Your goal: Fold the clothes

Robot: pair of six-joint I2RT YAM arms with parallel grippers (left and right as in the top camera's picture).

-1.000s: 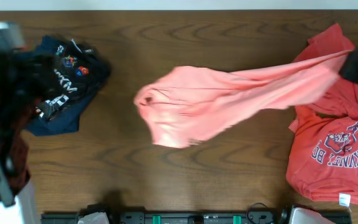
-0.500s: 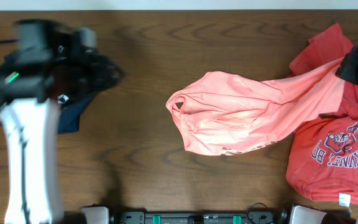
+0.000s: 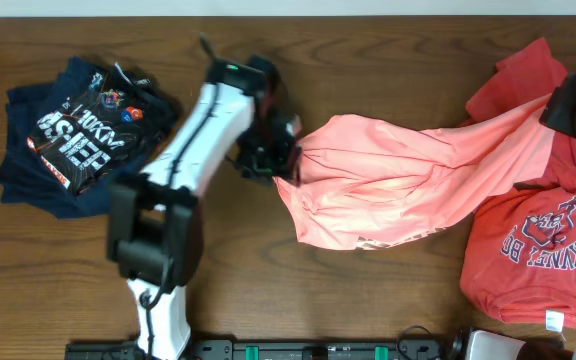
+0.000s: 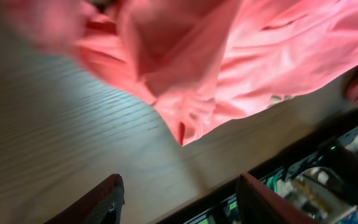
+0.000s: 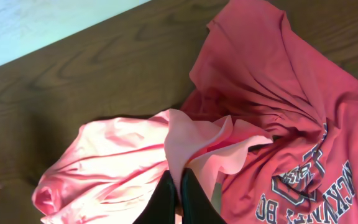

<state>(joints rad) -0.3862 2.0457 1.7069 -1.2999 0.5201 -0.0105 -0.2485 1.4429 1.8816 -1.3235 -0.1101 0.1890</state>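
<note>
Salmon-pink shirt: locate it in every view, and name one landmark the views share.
Overhead: salmon-pink shirt stretched from centre to the right edge.
Left wrist: fills the top of the picture.
Right wrist: lower left to centre, pinched by the right fingers.
Shared landmark: the dark wood table.

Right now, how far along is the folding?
Done: nothing, no fold is visible. The pink shirt lies bunched and stretched across the table. In hand: the right hand is clamped on its right end, above the red shirt. The left hand is open at its left edge, gripping nothing. Left: spread it flat, then every fold.
</note>
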